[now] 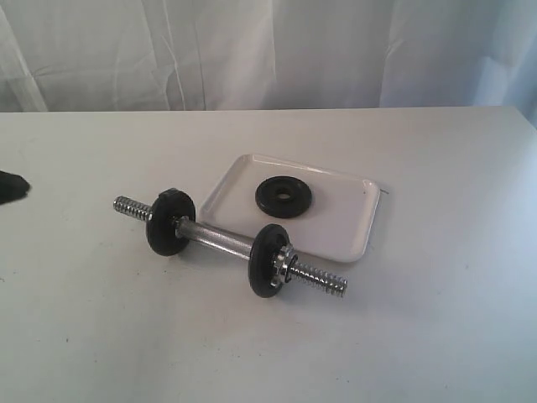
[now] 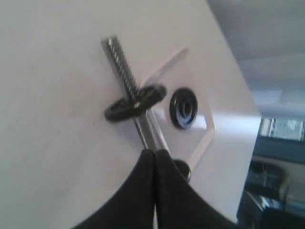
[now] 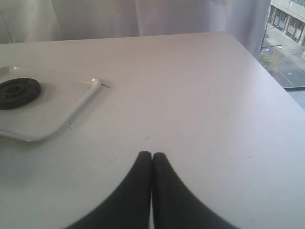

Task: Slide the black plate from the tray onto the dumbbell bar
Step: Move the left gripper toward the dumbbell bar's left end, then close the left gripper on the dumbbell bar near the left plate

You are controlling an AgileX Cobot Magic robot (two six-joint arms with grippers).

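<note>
Clenched and empty: left gripper [image 2: 155, 152], right gripper [image 3: 151, 154]. Task's black plate [image 1: 283, 196] lies flat in tray [image 1: 340, 227], at 2 o'clock from dumbbell bar [image 1: 220, 239], apart from it.

The black plate [image 1: 283, 197] lies flat near the middle of the white tray [image 1: 344, 239]. The chrome dumbbell bar [image 1: 220, 239] lies just beside the tray's 8 o'clock edge, running 10 to 4 o'clock, carrying two black discs [image 1: 170, 222].

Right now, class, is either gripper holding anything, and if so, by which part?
Nothing is held. The left gripper and right gripper are both shut with nothing between their fingers. The black plate lies flat in the tray.
</note>
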